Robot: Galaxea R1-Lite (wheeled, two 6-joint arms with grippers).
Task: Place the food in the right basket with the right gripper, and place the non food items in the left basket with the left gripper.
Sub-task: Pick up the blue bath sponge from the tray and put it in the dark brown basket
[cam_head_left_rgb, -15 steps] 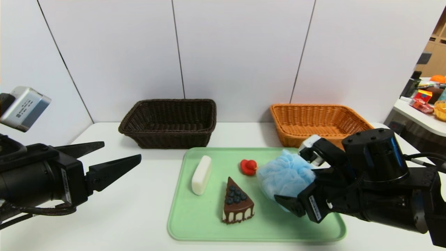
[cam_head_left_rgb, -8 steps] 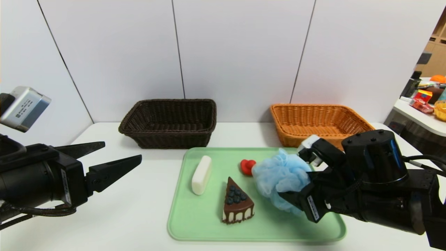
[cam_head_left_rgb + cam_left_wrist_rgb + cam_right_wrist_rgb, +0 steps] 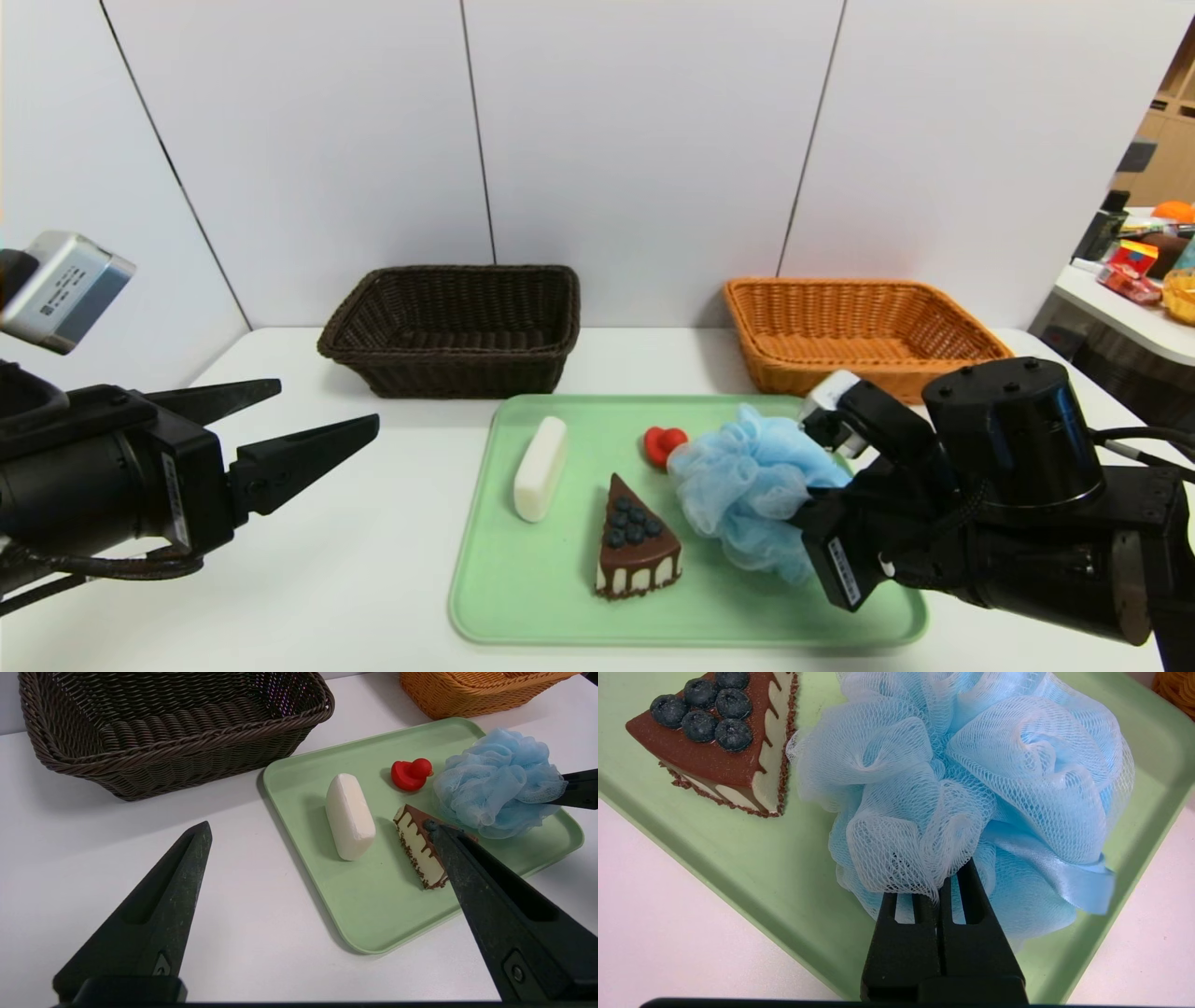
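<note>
Right claw [image 3: 801,511]: its black fingers are pressing together on the mesh of the fluffy light-blue bath puff [image 3: 747,493], reaching in from the right over the tray's right half; in the right wrist view the two fingers [image 3: 941,914] are meeting with netting pinched between them.
Bath puff: it is sitting on the right part of the pale green plastic tray [image 3: 541,579], with its blue satin loop [image 3: 1064,877] showing in the right wrist view; I cannot tell whether it is resting on the tray or lifted off it.
Left claw [image 3: 280,429]: it is hovering with its fingers spread wide above the white worktop [image 3: 355,560], left of the tray and holding nothing.
Small triangular slice of chocolate cake with blueberries on top [image 3: 635,551]: it is lying on the tray's near middle, just left of the puff.
Small red rubber duck toy [image 3: 663,444]: it is sitting on the tray's far side, just beside the puff's left edge.
White rounded soap bar [image 3: 541,469]: it is lying on the tray's left part, apart from the cake.
Rectangular dark brown woven wicker basket [image 3: 457,327]: it is standing at the far left of the worktop, beyond the tray.
Rectangular orange-tan woven wicker basket [image 3: 859,331]: it is standing at the far right, beyond the right claw.
</note>
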